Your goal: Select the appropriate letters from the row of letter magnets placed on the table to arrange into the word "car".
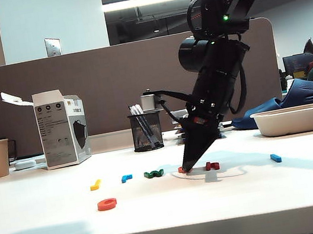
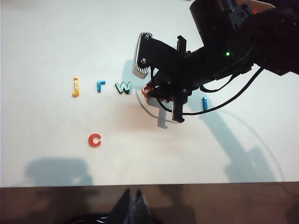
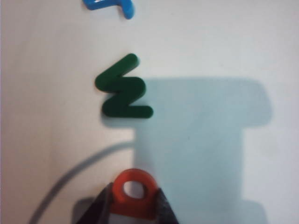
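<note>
Orange-red letter (image 3: 134, 196) sits pinched between right end effector (image 3: 134, 207) fingertips; left end effector closed and empty.

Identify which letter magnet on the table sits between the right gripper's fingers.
The orange-red looped letter beside the green w: the right gripper brackets it on both sides, while every other magnet lies untouched, including the orange-red c set out in front.

Orange-red "c" (image 2: 95, 140) lies flat on white table (image 1: 43, 232), apart in front of magnet row; blue "r" (image 2: 100, 85) in row; orange-red "a" (image 3: 135, 193) betw. right gripper's (image 3: 134, 205) fingers.
</note>
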Robot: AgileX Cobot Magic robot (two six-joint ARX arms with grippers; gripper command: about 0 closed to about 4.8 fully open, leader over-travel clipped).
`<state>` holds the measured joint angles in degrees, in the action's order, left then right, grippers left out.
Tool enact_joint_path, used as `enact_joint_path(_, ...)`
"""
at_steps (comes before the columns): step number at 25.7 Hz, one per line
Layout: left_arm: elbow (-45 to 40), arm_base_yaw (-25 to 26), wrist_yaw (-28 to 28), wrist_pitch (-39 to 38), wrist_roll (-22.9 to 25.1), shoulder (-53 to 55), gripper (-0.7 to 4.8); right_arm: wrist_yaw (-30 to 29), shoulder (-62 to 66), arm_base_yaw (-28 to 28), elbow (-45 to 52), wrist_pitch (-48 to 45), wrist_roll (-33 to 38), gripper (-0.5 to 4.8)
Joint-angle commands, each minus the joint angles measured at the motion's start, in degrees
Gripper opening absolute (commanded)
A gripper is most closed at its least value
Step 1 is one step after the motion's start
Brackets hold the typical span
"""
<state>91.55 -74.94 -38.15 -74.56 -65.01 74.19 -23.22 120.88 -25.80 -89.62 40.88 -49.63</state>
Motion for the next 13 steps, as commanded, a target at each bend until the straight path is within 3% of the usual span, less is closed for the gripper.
enact_joint_path(1, 0.22, 0.02, -0.44, 0.11, 0.07, -0.13, -0.05, 1.29, 0.28, 0.02, 0.13, 0.74, -0.15, 0.89)
enact_joint_path(13, 0.22, 0.02, -0.44, 0.11, 0.07, -0.13, -0.05, 1.01, -0.52, -0.02, 0.13, -0.09, -0.15, 0.89)
